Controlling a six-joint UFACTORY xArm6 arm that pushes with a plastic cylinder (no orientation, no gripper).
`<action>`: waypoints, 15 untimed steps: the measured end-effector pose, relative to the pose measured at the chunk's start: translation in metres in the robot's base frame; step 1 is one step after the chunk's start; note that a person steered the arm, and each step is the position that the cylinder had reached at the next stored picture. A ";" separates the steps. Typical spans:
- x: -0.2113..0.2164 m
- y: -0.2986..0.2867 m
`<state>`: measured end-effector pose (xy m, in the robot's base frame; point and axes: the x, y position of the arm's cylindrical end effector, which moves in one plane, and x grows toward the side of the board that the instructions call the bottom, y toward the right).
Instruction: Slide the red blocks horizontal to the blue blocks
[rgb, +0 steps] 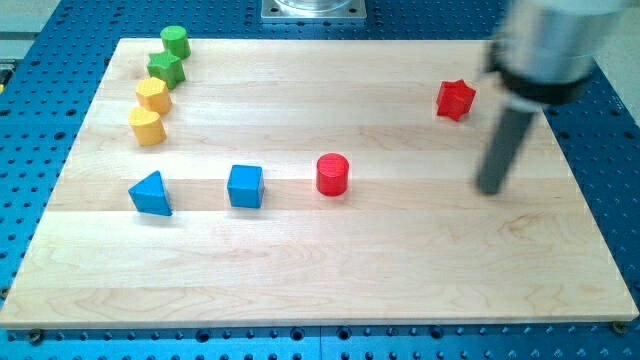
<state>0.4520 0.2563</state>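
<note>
A red cylinder (332, 174) stands near the board's middle, just right of a blue cube (245, 186). A blue triangular block (151, 193) lies further left, in the same row. A red star-shaped block (455, 99) sits at the upper right, well above that row. My tip (490, 188) sweeps just above the board at the right, below and a little right of the red star block, apart from it, and far right of the red cylinder. The rod is blurred near its top.
At the upper left stand two green blocks (175, 42) (166, 69) and two yellow blocks (154, 96) (147, 126) in a slanted column. The wooden board (320, 280) lies on a blue perforated table. A metal base shows at the view's top.
</note>
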 end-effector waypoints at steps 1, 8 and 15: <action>-0.089 0.081; -0.084 -0.195; 0.083 -0.247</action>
<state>0.5346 0.0096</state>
